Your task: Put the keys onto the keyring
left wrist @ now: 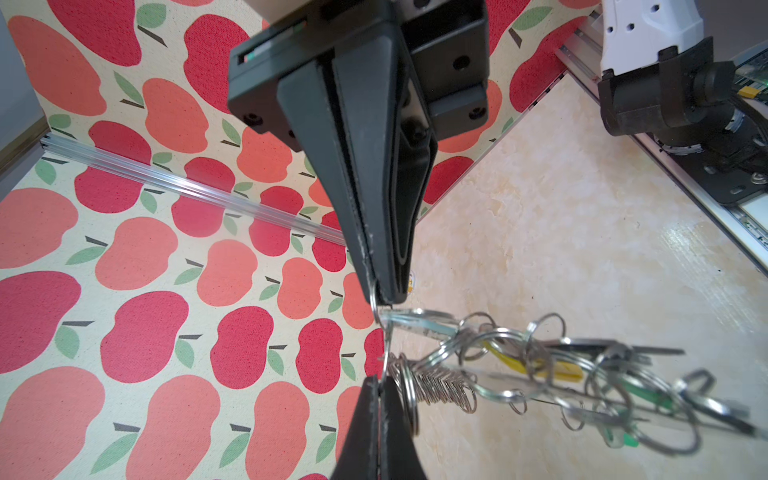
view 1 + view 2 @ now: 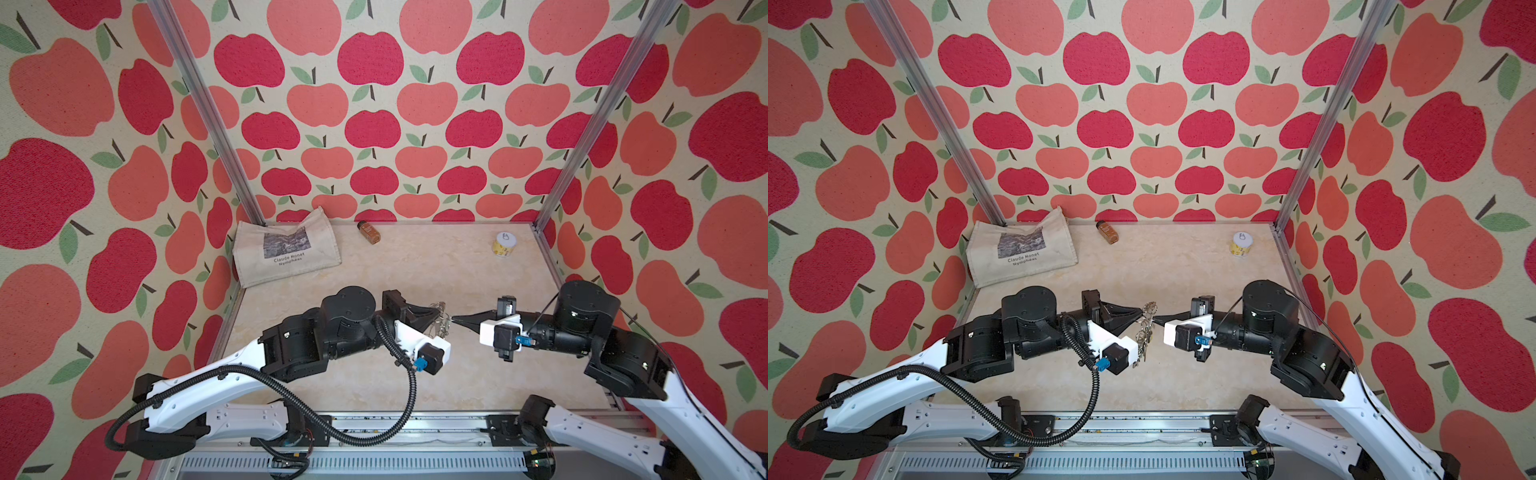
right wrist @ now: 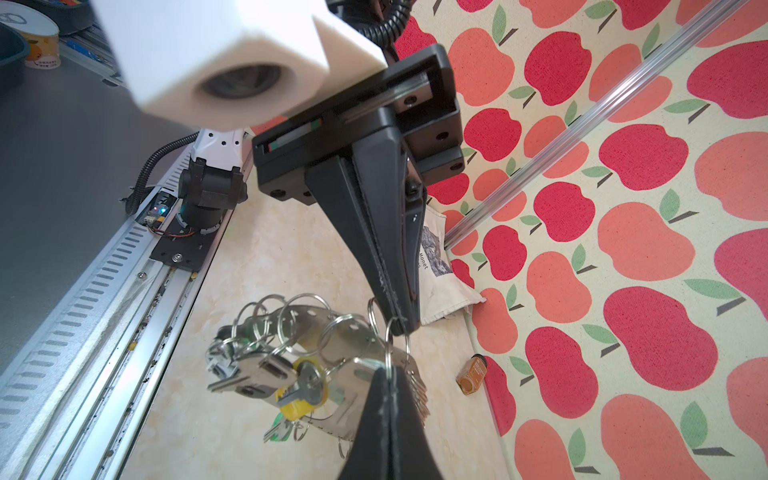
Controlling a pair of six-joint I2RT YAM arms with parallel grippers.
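Keyring point(image 2: 444, 330), both top views: the ring-laden metal plate is hanging at mid-table between the two arms. Its long axis is running from far to near, crosswise to the line of the arms. The left gripper point(image 2: 444, 318) and right gripper point(image 2: 454, 319) are meeting tip to tip at the keyring point(image 2: 1144, 336), each with its jaws pressed together.

Left wrist view: the left gripper point(image 1: 384, 296) is pinching one side of a thin split ring point(image 1: 387, 345) with its jaws fully closed. The right gripper point(image 1: 379, 381), equally closed, is nipping the opposite side of the same ring. The keyring point(image 1: 498, 374) is trailing away from that ring, nearly edge-on and blurring toward its far end. A pale strip, apparently the keys point(image 1: 419, 323), is lying just beside the right fingertips and pointing along the plate.

Right wrist view: the keyring point(image 3: 332, 336) is showing its flat grey face, its long axis slanting away from the pinched ring. A yellow-tagged key point(image 3: 299, 399) and a green tag point(image 3: 277, 432) are dangling from it. Whether the keys are threaded onto the plate cannot be told.
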